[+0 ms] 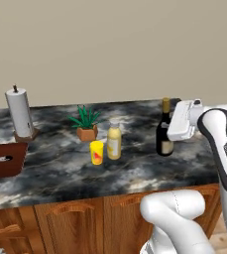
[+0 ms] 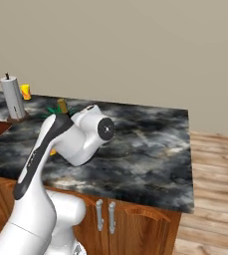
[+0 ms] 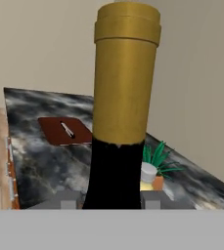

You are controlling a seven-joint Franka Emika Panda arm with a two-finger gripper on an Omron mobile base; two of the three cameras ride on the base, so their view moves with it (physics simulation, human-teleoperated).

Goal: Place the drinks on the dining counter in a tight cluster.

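My arm reached level over the dining counter (image 1: 149,171), wrist turned sideways, and my gripper (image 3: 111,201) was clamped on the wine bottle (image 1: 164,130), a fingertip (image 3: 68,199) on each side of its dark shoulder. The counter was black-and-grey marbled stone on brown wooden cabinets, with a plain beige wall behind. The bottle stood upright at the counter's 3 o'clock end, dark glass with a yellow cap. At 9 o'clock from it stood the juice bottle (image 1: 114,141), yellow with a white cap, just beside a yellow cup (image 1: 96,152) and a potted plant (image 1: 86,123).
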